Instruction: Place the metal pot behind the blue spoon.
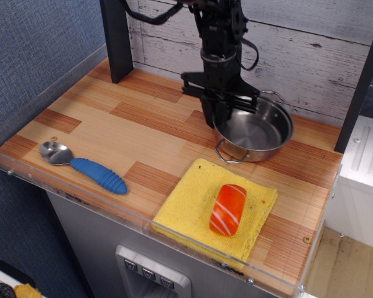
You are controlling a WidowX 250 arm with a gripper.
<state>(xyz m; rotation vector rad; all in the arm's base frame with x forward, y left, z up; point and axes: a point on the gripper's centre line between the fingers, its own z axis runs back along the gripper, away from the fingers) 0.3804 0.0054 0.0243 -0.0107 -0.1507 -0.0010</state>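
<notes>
Your gripper point(221, 118) pinched shut on the metal pot point(255, 131) at its nine o'clock rim, blue spoon point(84, 164) well apart toward eight o'clock on the table point(112, 124)

A wooden counter point(112, 127) carries a blue spoon point(84, 164) near its front left edge, a yellow cloth point(193, 208) at front right and a metal pot point(255, 131) behind the cloth.

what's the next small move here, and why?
Probably carry the metal pot left across the table toward the space behind the blue spoon. The gripper looks shut on its left rim, and the pot sits far right of the spoon.
</notes>
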